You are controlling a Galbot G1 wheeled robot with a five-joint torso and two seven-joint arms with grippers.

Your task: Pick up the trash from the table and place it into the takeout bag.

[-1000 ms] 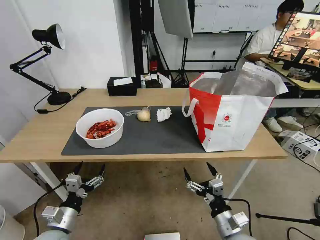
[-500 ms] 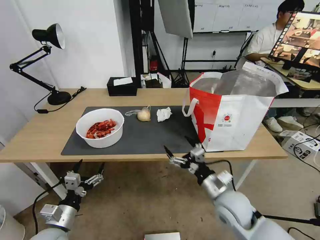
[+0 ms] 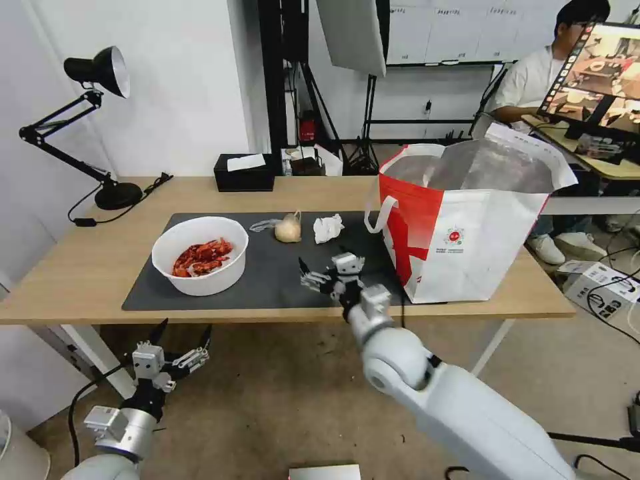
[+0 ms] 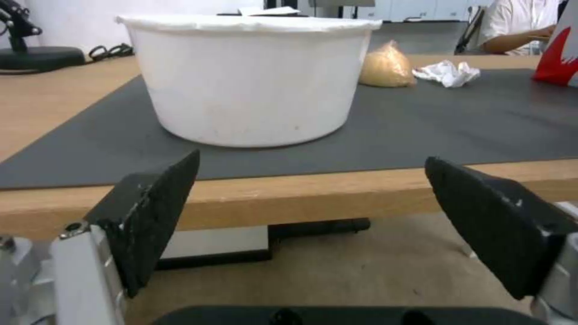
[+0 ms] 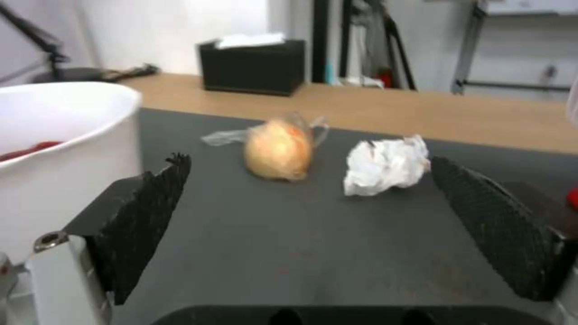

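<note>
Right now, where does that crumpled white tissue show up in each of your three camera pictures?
Head view: crumpled tissue on the dark mat, beside the bun.
Left wrist view: tissue far behind the bowl.
Right wrist view: tissue ahead between open fingers.
Shared landmark: the bun.

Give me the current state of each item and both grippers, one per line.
bowl: upright on the mat, red shells inside.
bun: lying on the mat, in loose clear plastic.
tissue: crumpled, on the mat beside the bun.
takeout bag: standing, top open.
right gripper: open, empty, over the mat short of the tissue.
left gripper: open, empty, in front of the table edge.
tissue box: upright, a tissue sticking out.
</note>
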